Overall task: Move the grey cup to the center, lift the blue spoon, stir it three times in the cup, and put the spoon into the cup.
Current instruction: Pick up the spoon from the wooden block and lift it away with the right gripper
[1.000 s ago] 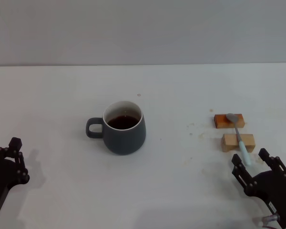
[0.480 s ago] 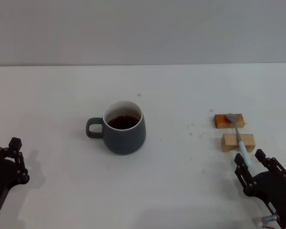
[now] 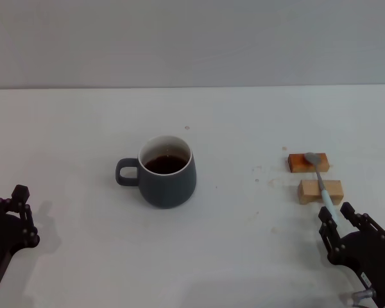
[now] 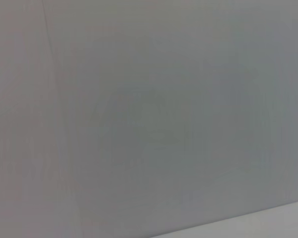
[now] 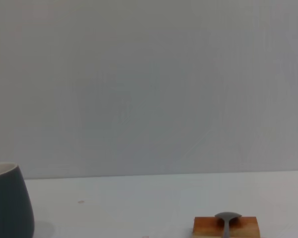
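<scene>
The grey cup [image 3: 167, 172] stands upright near the middle of the white table, handle to the left, with dark liquid inside; its side shows in the right wrist view [image 5: 9, 201]. The blue spoon [image 3: 323, 188] lies across two wooden blocks at the right, bowl on the far block; its bowl shows in the right wrist view [image 5: 227, 217]. My right gripper [image 3: 337, 214] is open at the near right, its fingers on either side of the handle's near end. My left gripper [image 3: 16, 205] is parked at the near left, away from the cup.
Two wooden blocks bear the spoon: a darker one [image 3: 299, 162] behind, also in the right wrist view [image 5: 207, 226], and a paler one [image 3: 320, 191] in front. A few brown specks [image 3: 262, 172] lie left of the blocks. A grey wall [image 4: 149, 109] stands behind the table.
My right gripper has closed a little, and its fingers still flank the handle's near end. The cup, the spoon and the left arm have not moved.
</scene>
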Tool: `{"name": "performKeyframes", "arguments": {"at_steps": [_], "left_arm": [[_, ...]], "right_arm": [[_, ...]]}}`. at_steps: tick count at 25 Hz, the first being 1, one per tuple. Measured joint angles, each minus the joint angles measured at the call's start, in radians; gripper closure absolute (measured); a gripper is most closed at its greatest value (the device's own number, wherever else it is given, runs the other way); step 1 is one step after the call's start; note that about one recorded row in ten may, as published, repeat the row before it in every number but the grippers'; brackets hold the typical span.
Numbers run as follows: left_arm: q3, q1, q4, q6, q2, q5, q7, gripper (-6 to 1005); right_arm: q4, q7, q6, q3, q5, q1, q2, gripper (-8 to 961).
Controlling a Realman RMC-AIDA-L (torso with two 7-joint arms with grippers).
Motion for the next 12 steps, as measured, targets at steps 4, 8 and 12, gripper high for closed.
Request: {"name": "performKeyframes", "arguments": {"at_steps": [4, 8, 12], "left_arm": [[0.0, -0.001, 0.0, 0.0, 0.0, 0.0, 0.0, 1001], [0.0, -0.002, 0.0, 0.0, 0.0, 0.0, 0.0, 1001], [0.0, -0.002, 0.0, 0.0, 0.0, 0.0, 0.0, 1001]], "right_arm": [[0.001, 0.0, 0.0, 0.0, 0.0, 0.0, 0.0, 557], [0.001, 0.0, 0.0, 0.0, 0.0, 0.0, -0.001, 562], [0.001, 0.0, 0.0, 0.0, 0.0, 0.0, -0.001, 567]]}}
